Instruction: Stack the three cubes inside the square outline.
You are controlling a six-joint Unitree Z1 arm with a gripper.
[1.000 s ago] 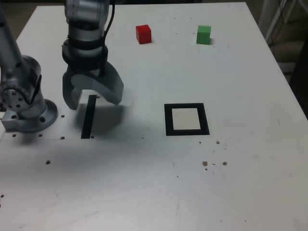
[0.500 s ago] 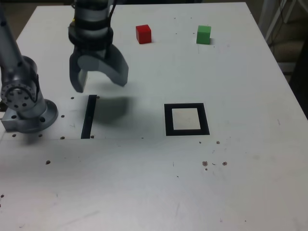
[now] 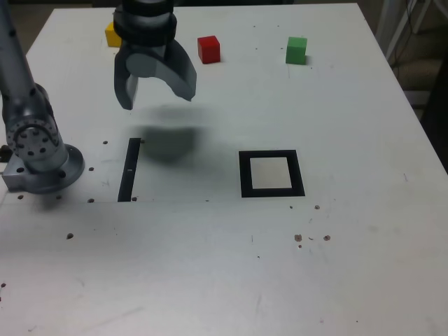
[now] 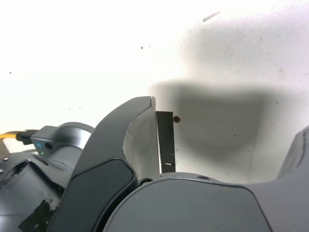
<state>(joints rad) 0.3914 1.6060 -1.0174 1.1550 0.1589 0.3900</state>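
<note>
My gripper (image 3: 157, 94) hangs open and empty above the white table, at the exterior view's upper left. Partly hidden behind it at the far left edge sits the yellow cube (image 3: 112, 33). The red cube (image 3: 208, 50) rests just to the gripper's right, farther back. Farther right at the same depth stands the green cube (image 3: 296, 50). The square outline (image 3: 271, 173), black with a pale centre, lies empty mid-table, right of and nearer than the gripper. The wrist view shows only my spread fingers (image 4: 123, 145) above bare table; no cube appears there.
A narrow black strip (image 3: 129, 169), also in the wrist view (image 4: 165, 140), lies below the gripper. The arm's grey base (image 3: 38, 157) stands at the exterior view's left edge. Small dark specks (image 3: 308, 238) dot the near part of the table (image 3: 350, 266).
The gripper has risen and moved toward the far side of the table, slightly to the exterior view's right, uncovering the yellow cube. It stays open. The cubes have not moved.
</note>
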